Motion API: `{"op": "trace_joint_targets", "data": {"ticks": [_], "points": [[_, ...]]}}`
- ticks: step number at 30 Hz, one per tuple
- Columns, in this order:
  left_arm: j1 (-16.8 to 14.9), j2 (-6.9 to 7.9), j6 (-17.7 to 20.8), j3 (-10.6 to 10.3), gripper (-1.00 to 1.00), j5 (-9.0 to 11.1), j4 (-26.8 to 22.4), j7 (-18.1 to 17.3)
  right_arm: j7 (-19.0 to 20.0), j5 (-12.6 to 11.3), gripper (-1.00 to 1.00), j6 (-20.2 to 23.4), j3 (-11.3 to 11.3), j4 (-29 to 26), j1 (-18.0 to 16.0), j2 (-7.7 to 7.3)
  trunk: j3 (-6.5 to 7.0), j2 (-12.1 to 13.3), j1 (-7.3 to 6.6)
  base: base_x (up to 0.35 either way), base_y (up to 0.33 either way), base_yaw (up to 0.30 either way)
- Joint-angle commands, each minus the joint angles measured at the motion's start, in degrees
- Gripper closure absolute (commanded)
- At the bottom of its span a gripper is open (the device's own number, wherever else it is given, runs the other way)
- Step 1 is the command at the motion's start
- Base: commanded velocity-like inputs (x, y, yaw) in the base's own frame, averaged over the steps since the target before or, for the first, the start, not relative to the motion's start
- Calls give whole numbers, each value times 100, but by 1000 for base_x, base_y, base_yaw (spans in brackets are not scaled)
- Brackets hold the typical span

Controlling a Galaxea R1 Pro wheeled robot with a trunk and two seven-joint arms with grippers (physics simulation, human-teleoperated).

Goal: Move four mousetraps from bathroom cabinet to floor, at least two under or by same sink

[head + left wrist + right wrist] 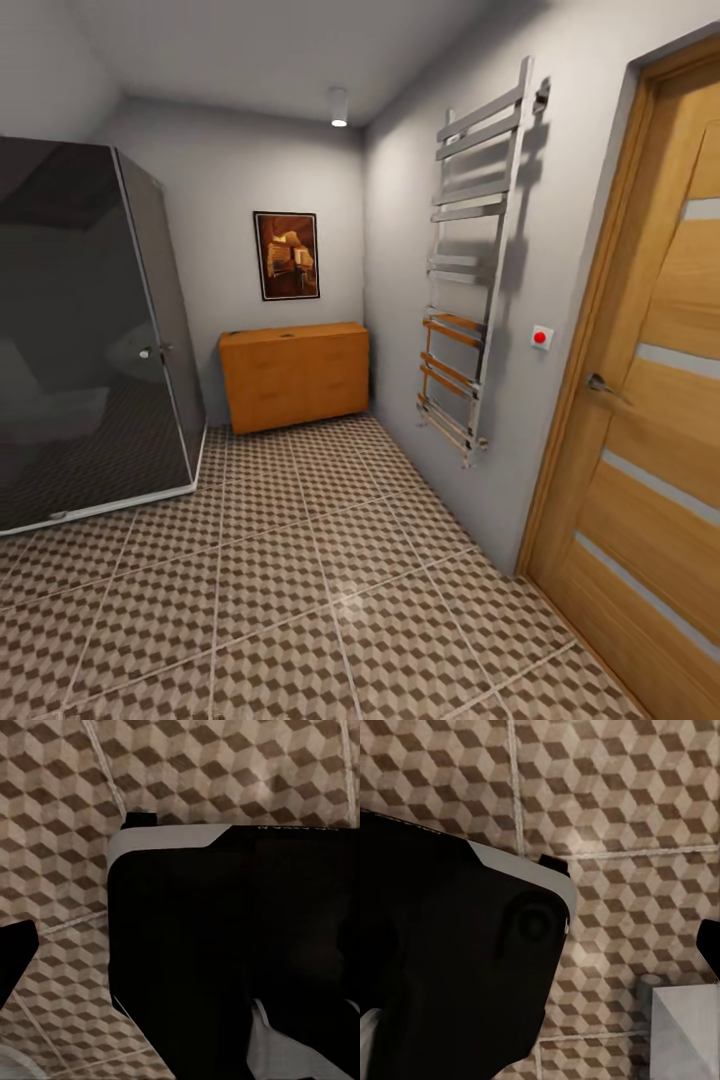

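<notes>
Cabinet [294, 376] stands against the far wall, low and wide, orange-brown wood with a smooth matte face; drawer lines are faint at this range. A small dark speck sits on its top edge, too small to identify. No mousetrap can be made out from here. Bathroom floor [300, 580] runs from the cabinet toward the camera: large square tiles, brown, beige and white cube print, pale grout lines, slight sheen. Above the cabinet hangs a dark-framed picture [286, 255] in warm brown tones. Beside the cabinet stands a shower enclosure [80, 330] of dark smoked glass with a pale base rim, angled at its corner. On the other side wall: a chrome ladder-style towel rail [470, 270], a small white switch with a red button [541, 337], then a tall wooden door [650, 400] with frosted strips and a metal lever handle. A round ceiling lamp [339, 106] is lit. Both wrist views look down on the same cube-pattern tile [67, 810] [630, 810], with a glossy black, white-edged robot body part [225, 945] [450, 967] across each. Neither gripper's fingers are distinguishable, so opening and grasp: cannot tell. The cabinet is well apart from both arms, across the room.
</notes>
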Motion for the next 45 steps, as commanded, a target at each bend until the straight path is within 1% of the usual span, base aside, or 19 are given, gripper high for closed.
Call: {"op": "trace_joint_targets", "data": {"ticks": [1, 3, 4, 7, 8, 9, 12, 16, 24, 43, 45], "points": [[-2, -2, 212, -49, -100, 57, -13, 24, 6, 26, -100, -22, -14, 17, -10, -1, -11, -10, 2, 0, 0, 290], [-2, 0, 574, -51, -100, 50, -15, 21, 6, 26, -100, -21, -14, 17, -10, -1, -11, -10, 2, 0, 0, 290], [-2, 1, 938, -53, -100, 46, -18, 14, 7, 26, -100, -21, -14, 17, -10, -1, -11, -10, 2, 0, 0, 290], [-2, 0, 1462, -54, -100, 40, -22, 4, 7, 26, -100, -20, -14, 17, -10, -1, -11, -10, 2, 0, 0, 290], [-2, 1, 1782, -54, -100, 36, -27, -3, 9, 26, -100, -20, -14, 17, -10, -1, -11, -10, 2, 0, 0, 290], [-2, 2, 2305, -51, -100, 29, -38, -10, 6, 26, -100, -20, -14, 17, -10, -1, -11, -10, 2, 0, 0, 290], [-2, 5, 2544, -50, -100, 29, -45, -13, 7, 26, -100, -20, -14, 17, -10, -1, -11, -10, 2, 0, 0, 290], [-2, 6, 2718, -50, -100, 35, -50, -14, 8, 26, -100, -20, -14, 17, -10, -1, -11, -10, 2, 0, 0, 290], [-2, 11, 2795, -31, -100, 46, -54, -23, 7, 26, -100, -20, -14, 17, -10, -1, -11, -10, 2, 0, 0, 290], [-2, 11, 2727, -23, -100, 49, -62, -24, 5, 26, -100, -20, -14, 17, -10, -1, -11, -10, 2, 0, 0, 290], [-2, 16, 2643, -21, -100, 48, -71, -24, 5, 26, -100, -20, -14, 17, -10, -1, -11, -10, 2, 0, 0, 290]]}}
